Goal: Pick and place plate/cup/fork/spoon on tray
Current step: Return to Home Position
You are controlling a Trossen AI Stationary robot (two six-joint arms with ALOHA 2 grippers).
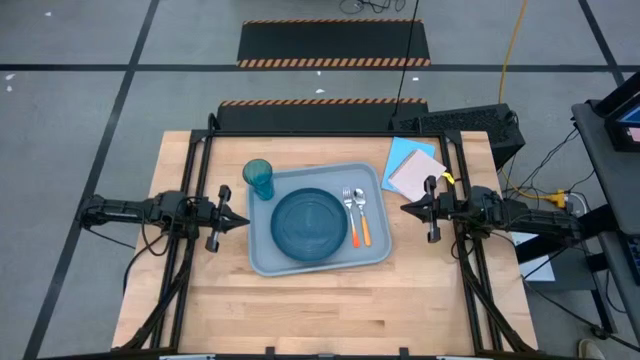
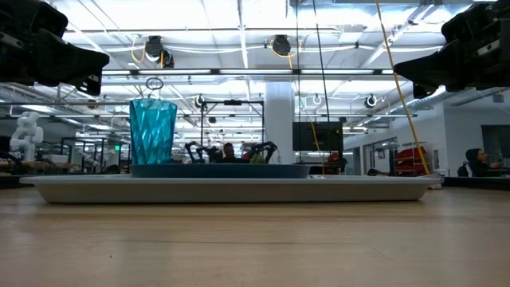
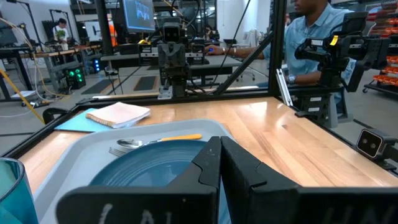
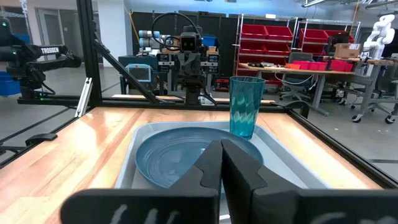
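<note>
Looking straight down first: find the tray (image 1: 262, 258) mid-tabletop (image 1: 300, 310), carrying the plate (image 1: 310, 225) at its centre, the cup (image 1: 259, 178) in its far left corner, and the fork (image 1: 351, 222) and spoon (image 1: 363, 222) side by side just right of the plate. Note the left gripper (image 1: 240, 221) just off the tray's left rim and the right gripper (image 1: 404, 208) just off its right rim, both pinched together on nothing and pointing inward. Judge the placing finished. For homing, draw each arm straight back and up from the rim, minding the cup on the left.

Turning to table height: see both grippers hanging well above the tray (image 2: 239, 188), a clearance unreadable from overhead; lose fork and spoon behind the rim.

Checking the left wrist: confirm fingers (image 3: 205, 168) touching and empty, with plate and cutlery ahead; spot a person (image 3: 311, 37) beyond the tabletop, absent overhead.

Checking the right wrist: same closed, empty fingers (image 4: 208, 165), and the cup (image 4: 245, 106) upright behind the plate.
</note>
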